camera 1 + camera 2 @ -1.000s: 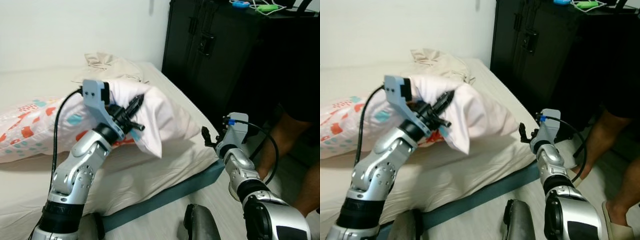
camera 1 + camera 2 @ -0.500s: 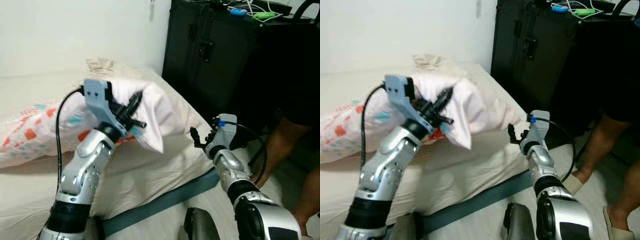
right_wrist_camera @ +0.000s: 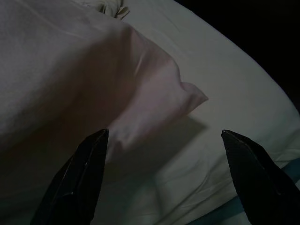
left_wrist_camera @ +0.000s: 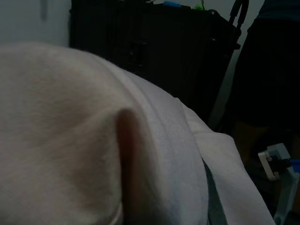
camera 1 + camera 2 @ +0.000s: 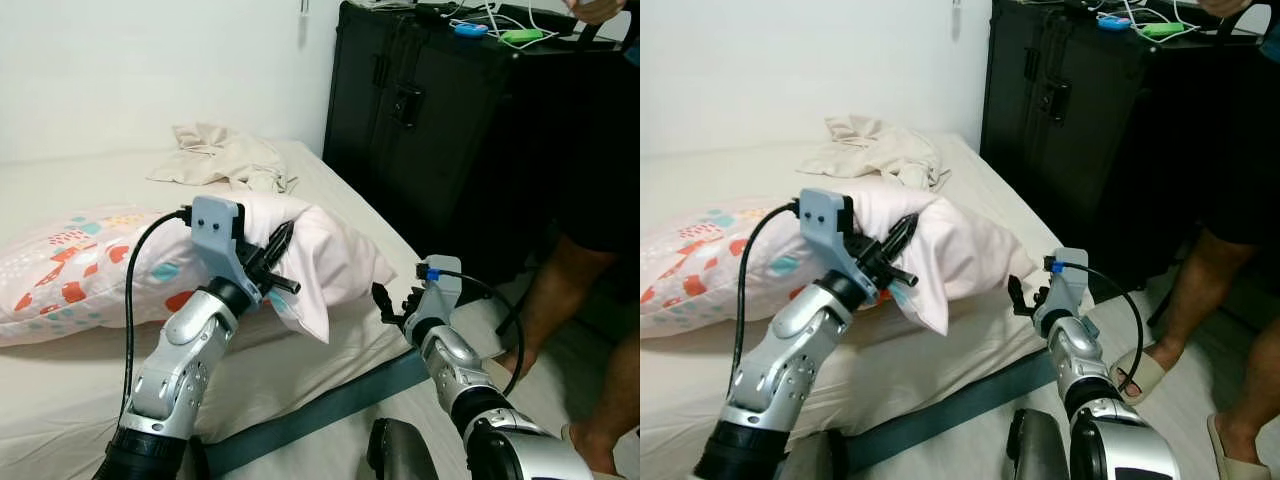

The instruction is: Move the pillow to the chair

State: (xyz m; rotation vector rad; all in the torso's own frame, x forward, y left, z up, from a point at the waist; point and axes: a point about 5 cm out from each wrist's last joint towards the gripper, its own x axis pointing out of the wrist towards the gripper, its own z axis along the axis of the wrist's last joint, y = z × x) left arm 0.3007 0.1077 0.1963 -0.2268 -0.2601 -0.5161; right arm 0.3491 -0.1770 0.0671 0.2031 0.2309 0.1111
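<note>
Left wrist view: pillow (image 4: 70, 140) hiding tool

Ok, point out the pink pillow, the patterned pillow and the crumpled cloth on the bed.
pink pillow (image 5: 330, 255), left eye view, its side facing the bed edge
patterned pillow (image 5: 70, 270), left eye view, middle of its top
crumpled cloth (image 5: 222, 155), left eye view, centre of the heap

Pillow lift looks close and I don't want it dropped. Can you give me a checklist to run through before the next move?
1. Left tool pinching the pink pillow: ok, its fingers are shut into the fabric.
2. Right tool ready to help: ok, open and aimed at the pillow's corner, not touching.
3. Pillow off the bed: not ok, it rests on the sheet.
4. Patterned pillow free of the grip: cannot tell, it lies against the pink one.
5. Person's legs beside the bed: not ok, near the right arm.
6. Chair located: cannot tell.
</note>
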